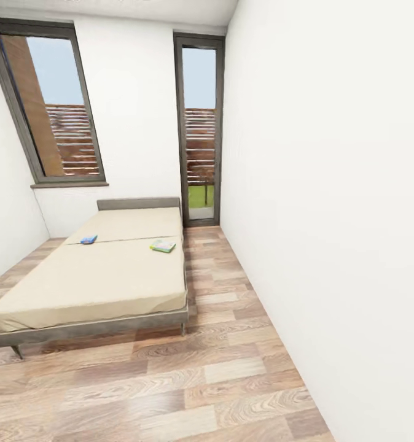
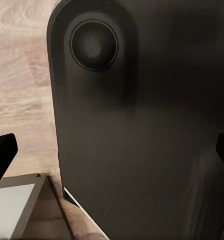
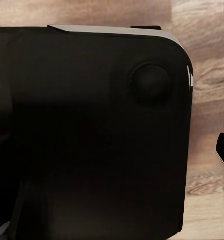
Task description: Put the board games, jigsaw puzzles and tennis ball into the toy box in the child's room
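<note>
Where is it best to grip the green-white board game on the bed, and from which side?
Probably the green-white board game by its edge nearest the bed's right side, coming from the floor there. It lies flat and thin near that edge, so the jaws should close over its thickness.

No legible text, label, brand, number or sign is found in any view. The two board games on the bed (image 1: 109, 276) carry print that is too small to read: the blue one (image 1: 89, 239) shows only colour patches, and the green-white one (image 1: 163, 246) shows no readable lettering. The dark robot body panels in both wrist views bear no markings but small white marks at the right edge of the one in the right wrist view.
</note>
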{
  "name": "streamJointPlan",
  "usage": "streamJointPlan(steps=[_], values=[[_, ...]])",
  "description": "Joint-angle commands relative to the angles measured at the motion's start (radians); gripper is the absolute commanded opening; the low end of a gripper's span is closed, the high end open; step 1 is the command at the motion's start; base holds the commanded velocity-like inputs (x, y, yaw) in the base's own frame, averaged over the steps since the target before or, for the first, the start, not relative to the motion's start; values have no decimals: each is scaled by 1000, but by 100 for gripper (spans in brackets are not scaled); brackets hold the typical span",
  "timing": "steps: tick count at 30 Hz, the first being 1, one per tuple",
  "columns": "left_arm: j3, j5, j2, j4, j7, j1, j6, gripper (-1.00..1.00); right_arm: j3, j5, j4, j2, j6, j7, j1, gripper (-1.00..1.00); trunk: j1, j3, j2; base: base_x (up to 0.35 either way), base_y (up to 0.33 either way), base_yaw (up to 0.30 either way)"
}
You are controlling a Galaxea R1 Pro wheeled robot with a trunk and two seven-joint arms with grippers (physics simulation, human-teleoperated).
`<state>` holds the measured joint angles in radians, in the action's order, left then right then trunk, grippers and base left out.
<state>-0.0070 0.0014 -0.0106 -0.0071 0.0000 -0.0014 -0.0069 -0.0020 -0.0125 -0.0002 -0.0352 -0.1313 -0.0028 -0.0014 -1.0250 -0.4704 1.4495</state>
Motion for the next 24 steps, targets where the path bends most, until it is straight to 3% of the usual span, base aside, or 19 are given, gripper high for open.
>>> streamJointPlan(steps=[1, 8, 14, 24], values=[[-1, 0, 0, -1, 0, 0, -1, 100, 0, -1, 0, 0, -3, 0, 0, 100, 0, -1, 0, 0, 0, 283], [-1, 0, 0, -1, 0, 0, -1, 100, -1, -1, 0, 0, -2, 0, 0, 100, 0, -1, 0, 0, 0, 275], [5, 5, 0, 0, 0, 0, 1, 100, 5, 9, 0, 7, -6, 0, 0, 100, 0, -1, 0, 0, 0, 90], [0, 1, -20, -6, -4, 0, -2, 100, -2, 1, -4, -37, 10, 7, 0, 100, 0, -1, 0, 0, 0, 0]])
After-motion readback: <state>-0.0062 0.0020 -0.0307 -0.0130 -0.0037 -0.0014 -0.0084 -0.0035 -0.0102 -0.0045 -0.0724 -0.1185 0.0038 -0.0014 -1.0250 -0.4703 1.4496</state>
